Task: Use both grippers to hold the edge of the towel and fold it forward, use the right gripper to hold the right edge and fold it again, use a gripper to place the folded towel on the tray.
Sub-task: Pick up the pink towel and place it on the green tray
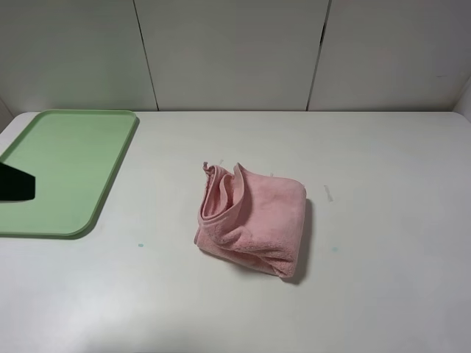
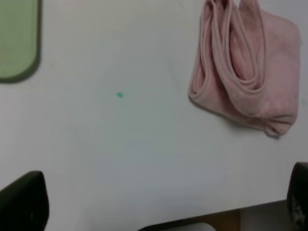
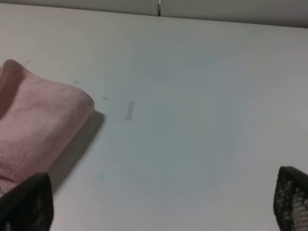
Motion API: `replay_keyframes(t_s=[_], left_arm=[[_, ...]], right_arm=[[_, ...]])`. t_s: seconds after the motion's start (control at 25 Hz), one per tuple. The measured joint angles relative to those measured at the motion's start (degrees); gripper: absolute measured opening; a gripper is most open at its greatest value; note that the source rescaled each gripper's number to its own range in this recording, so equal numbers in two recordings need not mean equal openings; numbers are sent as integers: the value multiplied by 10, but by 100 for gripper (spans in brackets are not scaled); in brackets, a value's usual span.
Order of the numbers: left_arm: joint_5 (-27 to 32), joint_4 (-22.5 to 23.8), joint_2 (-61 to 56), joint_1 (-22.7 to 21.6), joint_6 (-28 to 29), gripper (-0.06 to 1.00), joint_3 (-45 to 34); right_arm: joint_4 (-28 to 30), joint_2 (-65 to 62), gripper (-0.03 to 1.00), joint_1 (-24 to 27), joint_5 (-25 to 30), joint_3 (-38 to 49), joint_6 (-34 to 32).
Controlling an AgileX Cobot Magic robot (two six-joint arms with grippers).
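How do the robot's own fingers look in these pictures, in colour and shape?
Only little shows. In the left wrist view, the left gripper has two black fingers with rounded ends. In the right wrist view, the right gripper also has black rounded fingers, with a fine mesh-like texture. No cables or markings are visible.

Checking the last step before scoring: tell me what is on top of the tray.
The tray shows bare green, with only a dark arm part overlapping its left edge. The towel lies folded on the table, apart from it.

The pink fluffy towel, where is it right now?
In the high view, the folded pink terry-cloth towel lies mid-table, right of the light-green plastic tray, apart from it.
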State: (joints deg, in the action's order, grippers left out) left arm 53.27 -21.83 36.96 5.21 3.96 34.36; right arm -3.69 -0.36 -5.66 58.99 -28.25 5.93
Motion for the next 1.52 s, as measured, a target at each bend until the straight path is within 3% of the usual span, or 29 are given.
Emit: replay_keyframes(t_s=[0.2, 0.68, 1.2, 1.52], left_arm=[[-27, -60, 101, 6, -23, 100, 6], [-186, -76, 334, 134, -28, 100, 21], [-199, -73, 566, 237, -51, 100, 194], [-211, -70, 653, 268, -72, 100, 247]], right_arm=[[0, 0, 100, 0, 0, 0, 0], [0, 0, 100, 0, 0, 0, 0], [0, 0, 100, 0, 0, 0, 0], [0, 0, 100, 0, 0, 0, 0]])
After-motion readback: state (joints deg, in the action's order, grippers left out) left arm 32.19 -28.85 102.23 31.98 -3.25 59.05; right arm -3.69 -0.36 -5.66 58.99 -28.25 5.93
